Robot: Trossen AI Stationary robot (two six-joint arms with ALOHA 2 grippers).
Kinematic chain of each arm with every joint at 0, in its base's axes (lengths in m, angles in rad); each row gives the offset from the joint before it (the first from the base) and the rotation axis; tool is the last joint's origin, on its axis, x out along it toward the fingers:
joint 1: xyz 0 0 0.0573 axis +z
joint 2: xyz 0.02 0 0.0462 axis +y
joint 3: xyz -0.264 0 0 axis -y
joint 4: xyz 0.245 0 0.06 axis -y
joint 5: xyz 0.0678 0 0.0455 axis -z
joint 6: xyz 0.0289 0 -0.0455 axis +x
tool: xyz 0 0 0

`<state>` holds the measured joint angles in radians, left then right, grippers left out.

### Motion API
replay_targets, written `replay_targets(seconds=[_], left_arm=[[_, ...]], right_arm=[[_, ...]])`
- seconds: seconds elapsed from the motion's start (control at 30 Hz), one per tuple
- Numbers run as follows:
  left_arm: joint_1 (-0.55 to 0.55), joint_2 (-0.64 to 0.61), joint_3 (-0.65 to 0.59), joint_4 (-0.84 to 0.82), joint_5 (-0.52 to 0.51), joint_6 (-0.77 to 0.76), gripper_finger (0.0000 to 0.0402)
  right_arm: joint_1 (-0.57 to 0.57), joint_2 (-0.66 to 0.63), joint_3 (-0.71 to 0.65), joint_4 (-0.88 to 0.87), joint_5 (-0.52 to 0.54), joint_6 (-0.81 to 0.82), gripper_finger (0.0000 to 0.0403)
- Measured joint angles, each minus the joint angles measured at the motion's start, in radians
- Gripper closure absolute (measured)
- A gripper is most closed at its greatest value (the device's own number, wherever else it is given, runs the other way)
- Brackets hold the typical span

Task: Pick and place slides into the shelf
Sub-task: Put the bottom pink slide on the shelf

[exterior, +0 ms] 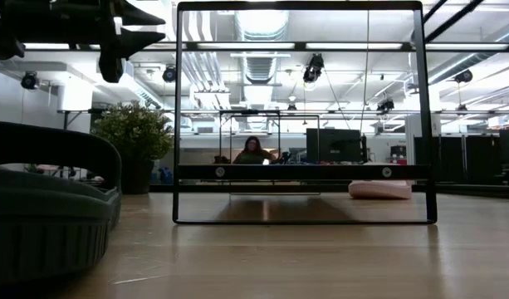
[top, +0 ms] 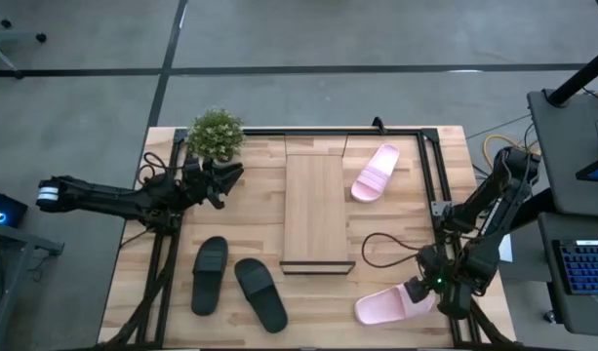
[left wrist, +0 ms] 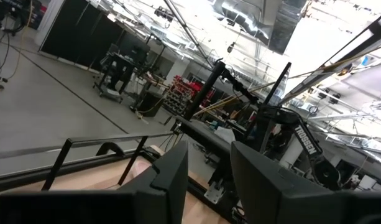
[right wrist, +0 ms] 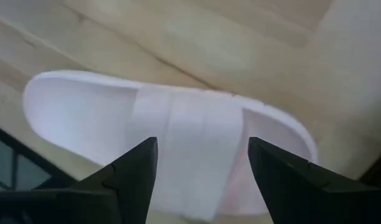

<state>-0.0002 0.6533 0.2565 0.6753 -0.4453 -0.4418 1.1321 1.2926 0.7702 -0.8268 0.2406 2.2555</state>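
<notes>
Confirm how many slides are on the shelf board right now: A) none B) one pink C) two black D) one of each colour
A: the shelf board is bare, with both pink slides to its right on the table and both black slides to its left.

Near black slide (exterior: 46, 208) cut off at low view's edge; distant seated person (exterior: 252, 152) too small
</notes>
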Motion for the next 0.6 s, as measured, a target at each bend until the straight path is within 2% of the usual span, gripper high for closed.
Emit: replay_targets(seconds=[0.17, 0.33, 0.6], left_arm=[[0.000, 0.007, 0.000, 0.001, -0.001, 0.000, 0.0294], [0.000, 0.020, 0.006, 0.002, -0.001, 0.000, 0.0295], [0.000, 0.032, 0.006, 0.008, -0.009, 0.000, 0.0294]], right_arm=[[0.051, 0.022, -0.021, 0.015, -0.001, 0.007, 0.0161], [0.079, 0.030, -0.052, 0.108, 0.037, -0.002, 0.0161], [0.082, 0.040, -0.059, 0.116, 0.064, -0.008, 0.0161]])
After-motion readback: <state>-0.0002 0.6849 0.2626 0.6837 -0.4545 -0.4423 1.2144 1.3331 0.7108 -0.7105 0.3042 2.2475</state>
